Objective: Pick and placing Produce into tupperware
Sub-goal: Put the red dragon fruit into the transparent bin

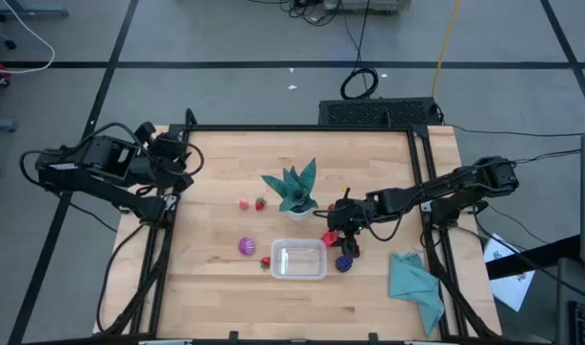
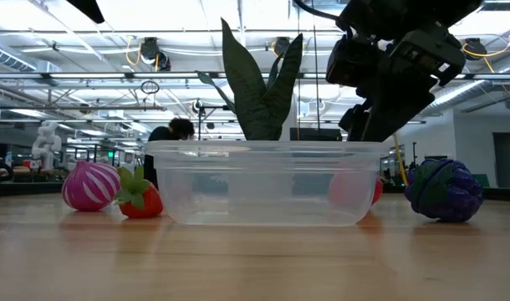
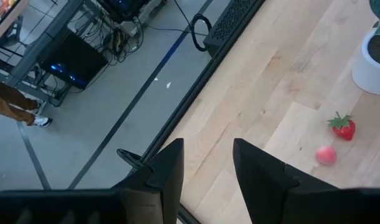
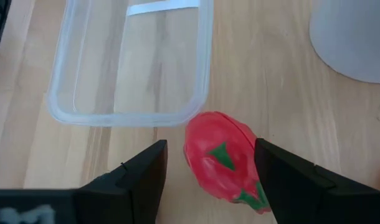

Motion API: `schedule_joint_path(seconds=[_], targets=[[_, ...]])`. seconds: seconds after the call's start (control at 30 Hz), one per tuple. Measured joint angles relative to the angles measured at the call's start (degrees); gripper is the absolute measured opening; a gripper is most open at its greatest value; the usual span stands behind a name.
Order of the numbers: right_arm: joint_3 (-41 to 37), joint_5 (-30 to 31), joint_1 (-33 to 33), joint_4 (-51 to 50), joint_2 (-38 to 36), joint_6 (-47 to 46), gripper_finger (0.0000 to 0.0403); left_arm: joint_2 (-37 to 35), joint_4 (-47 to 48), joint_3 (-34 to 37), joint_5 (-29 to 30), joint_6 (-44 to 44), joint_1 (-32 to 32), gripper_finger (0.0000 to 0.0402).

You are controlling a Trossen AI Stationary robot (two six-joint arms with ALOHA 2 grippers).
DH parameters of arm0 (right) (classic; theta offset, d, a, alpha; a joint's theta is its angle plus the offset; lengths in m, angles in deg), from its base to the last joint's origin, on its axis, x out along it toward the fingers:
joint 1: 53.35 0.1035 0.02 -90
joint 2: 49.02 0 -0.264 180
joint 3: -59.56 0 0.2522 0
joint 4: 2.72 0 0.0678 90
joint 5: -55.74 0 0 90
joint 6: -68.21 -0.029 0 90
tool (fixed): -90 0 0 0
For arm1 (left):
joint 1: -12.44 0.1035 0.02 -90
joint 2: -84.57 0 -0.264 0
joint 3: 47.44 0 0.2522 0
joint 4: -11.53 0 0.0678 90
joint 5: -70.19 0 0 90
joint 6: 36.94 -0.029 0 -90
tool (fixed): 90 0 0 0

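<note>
the open right gripper [image 4: 209,165] is poised over the red fruit [image 4: 224,158], at three o'clock of the empty tub [image 1: 298,261]. next, lowering and closing are needed. the left gripper [image 3: 205,165] is parked part open.

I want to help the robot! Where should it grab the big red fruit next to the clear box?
Probably across its fat rounded middle, from above. The big red fruit lies on its side beside the tupperware, and the right gripper, open, already straddles it.
</note>
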Motion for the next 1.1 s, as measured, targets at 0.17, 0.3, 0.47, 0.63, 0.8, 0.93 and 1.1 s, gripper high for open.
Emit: schedule_joint_path(seconds=[0.17, 0.3, 0.47, 0.63, 0.8, 0.93, 1.1], targets=[[0.5, 0.0, 0.0, -0.5, -0.4, 0.0, 0.0231, 0.0, 0.0, 0.0, 0.0, 0.0, 0.0, 0.0145], [3.9, 0.0, 0.0, -5.2, -0.4, 1.4, 0.0231, 0.0, 0.0, 0.0, 0.0, 0.0, 0.0, 0.0145], [9.6, 1.9, 0.0, -13.6, -0.4, 4.3, 0.0231, 0.0, 0.0, 0.0, 0.1, -0.1, 0.0, 0.0145], [11.2, 3.0, 0.0, -16.4, -0.4, 5.6, 0.0231, 0.0, 0.0, 0.0, 0.1, -0.1, 0.0, 0.0145], [11.2, 3.1, 0.0, -18.1, 0.4, 5.8, 0.0231, 0.0, 0.0, 0.0, 0.1, -0.1, 0.0, 0.0145], [11.2, 3.0, 0.0, -18.4, 1.9, 7.5, 0.0231, 0.0, 0.0, 0.0, 0.1, -0.1, 0.0, 0.0145], [11.9, 2.8, 0.0, -20.7, 2.9, 8.1, 0.0231, 0.0, 0.0, 0.0, 0.1, 0.0, 0.0, 0.0145]])
